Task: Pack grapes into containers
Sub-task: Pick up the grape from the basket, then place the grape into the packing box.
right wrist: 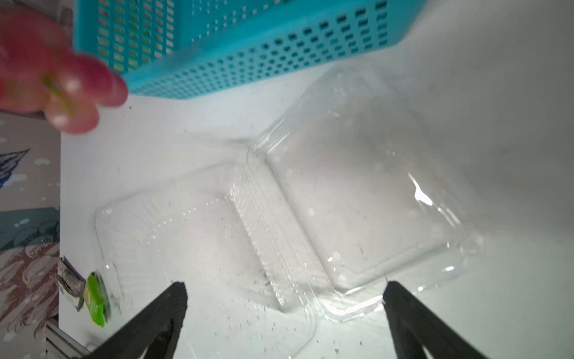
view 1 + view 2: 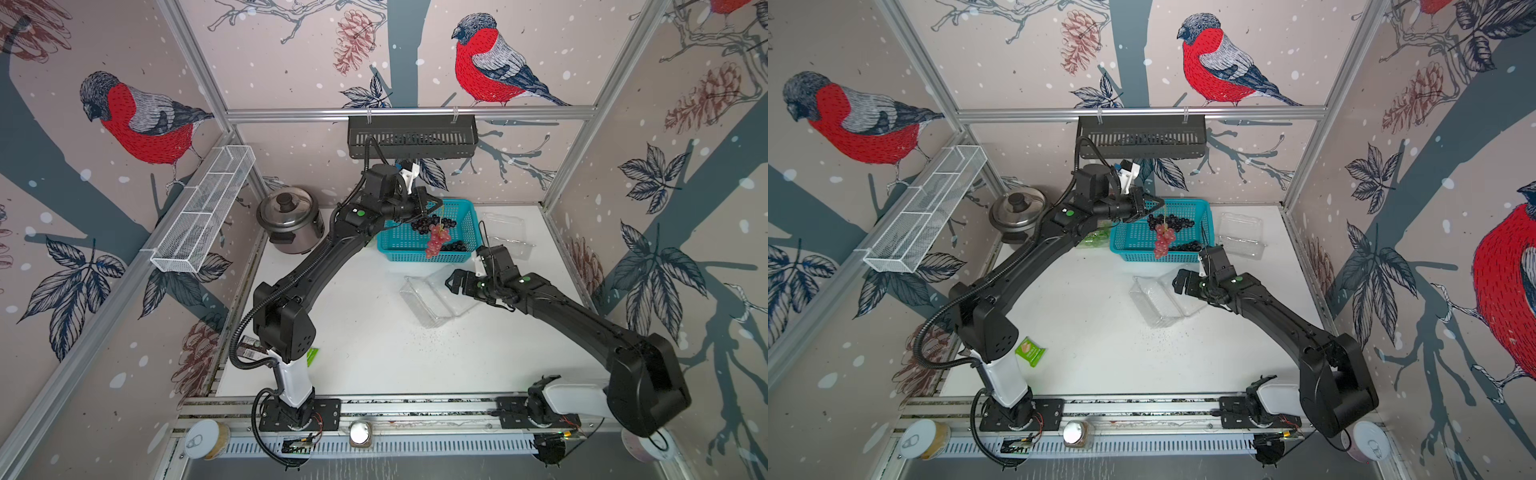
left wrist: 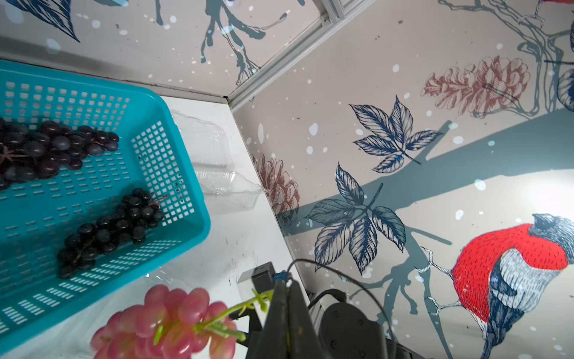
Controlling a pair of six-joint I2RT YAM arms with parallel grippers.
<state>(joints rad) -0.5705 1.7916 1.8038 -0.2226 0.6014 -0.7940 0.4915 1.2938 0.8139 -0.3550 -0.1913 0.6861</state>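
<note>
Red grape bunch [image 2: 437, 241], centre frame, hangs stem-clamped in your left end effector [image 2: 435, 206]; next, lower it into the open clamshell [image 2: 432, 301] beside your spread right end effector [image 2: 452, 281].

Table [image 2: 374, 357]: basket [image 2: 415, 254], cooker [image 2: 289, 220], open clamshell [image 2: 432, 299], another clamshell [image 2: 508, 232], green packet [image 2: 1030, 351].

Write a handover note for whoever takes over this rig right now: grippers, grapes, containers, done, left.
Left gripper: shut on the green stem of the red grape bunch, hanging by the teal perforated plastic basket's front edge.
Right gripper: open, empty, over the open clear plastic clamshell container mid-table.
In basket: two dark purple grape bunches. A second clear clamshell lies empty beside the basket.
Done: no grapes show in either clamshell.
To do: red bunch into the open clamshell, then the dark bunches.
</note>
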